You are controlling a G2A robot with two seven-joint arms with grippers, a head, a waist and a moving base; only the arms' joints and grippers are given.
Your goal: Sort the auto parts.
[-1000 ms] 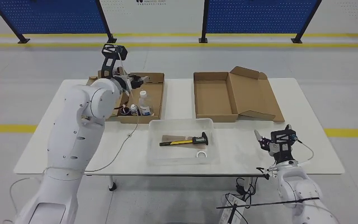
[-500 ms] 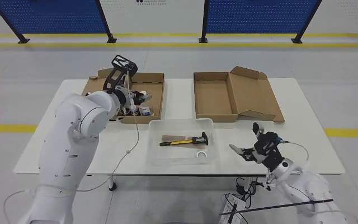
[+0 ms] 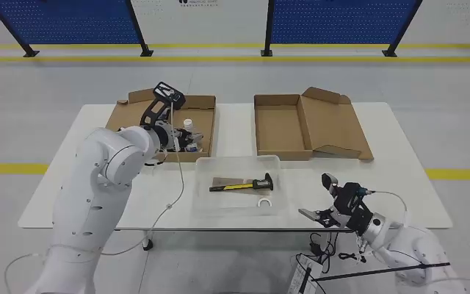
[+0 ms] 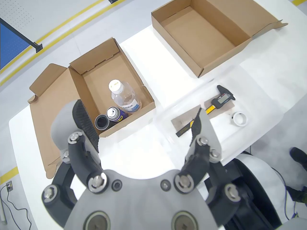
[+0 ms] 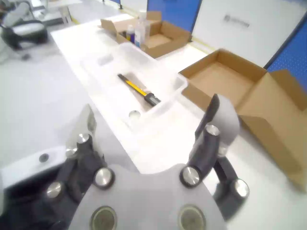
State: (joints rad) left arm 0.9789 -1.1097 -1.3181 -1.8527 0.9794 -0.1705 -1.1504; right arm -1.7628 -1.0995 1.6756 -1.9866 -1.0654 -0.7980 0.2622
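A black and yellow caliper [image 3: 242, 183] [image 4: 221, 99] [image 5: 139, 89] and a white ring [image 3: 264, 203] [image 4: 239, 118] [image 5: 134, 114] lie in a clear plastic bin [image 3: 236, 159] [image 5: 134, 48] at mid-table. My left gripper [image 3: 183, 137] [image 4: 139, 111] hangs open and empty over the near end of the left cardboard box [image 3: 202, 106] [image 4: 100, 80]. That box holds a clear bottle [image 4: 124, 98] and two cans [image 4: 114, 114]. My right gripper [image 3: 317, 198] [image 5: 151, 104] is open and empty, raised by the table's front edge, right of the bin and facing it.
An empty cardboard box [image 3: 279, 128] [image 4: 199, 32] [image 5: 215, 77] with its lid folded out stands at the back right. A thin cable [image 3: 170, 192] trails from the left arm across the table to its front edge.
The right arm has swung left and toward the front edge, its gripper turning to face the bin. The left gripper has come down and nearer, over the left box's near end.
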